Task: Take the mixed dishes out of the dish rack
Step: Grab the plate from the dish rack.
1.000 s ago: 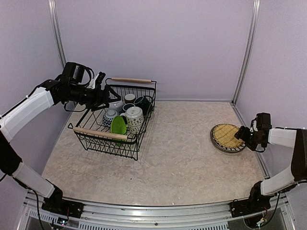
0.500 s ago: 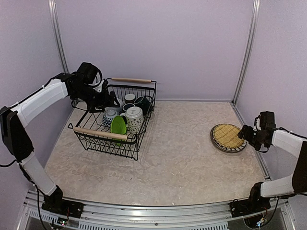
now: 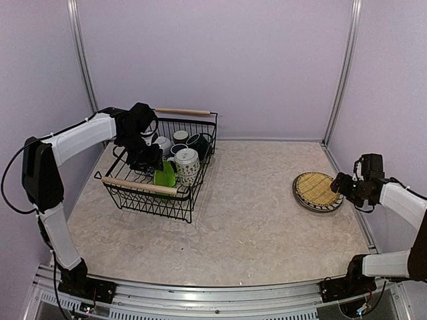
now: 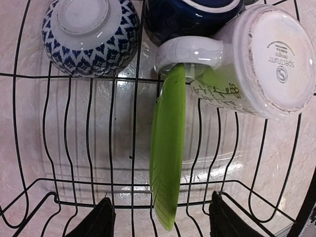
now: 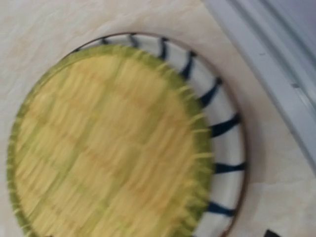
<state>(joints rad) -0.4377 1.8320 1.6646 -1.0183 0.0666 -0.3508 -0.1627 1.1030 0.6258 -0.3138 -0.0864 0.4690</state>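
While reaching down into the dish rack (image 3: 157, 203) at the far left of the table (image 3: 253, 227), straddles the lime green plate (image 4: 168, 163) with the left gripper (image 4: 163, 219). Keeps both fingers (image 4: 101, 222) parted, one on each side of the plate's near rim, touching neither face. Grips nothing. Finds that plate on edge among the rack's wires, its far rim tucked under the handle of the patterned white mug (image 4: 256, 64), standing upside down just to the right. Shows a small bowl (image 4: 89, 34) upside down, beyond and left of the plate, and a dark mug (image 4: 192, 17) beyond the handle.

Over at the right, sets the right gripper (image 3: 343, 185) just beside the woven yellow plate (image 3: 315, 188), stacked on the striped black-white plate (image 5: 224, 148). Keeps those jaws apart.
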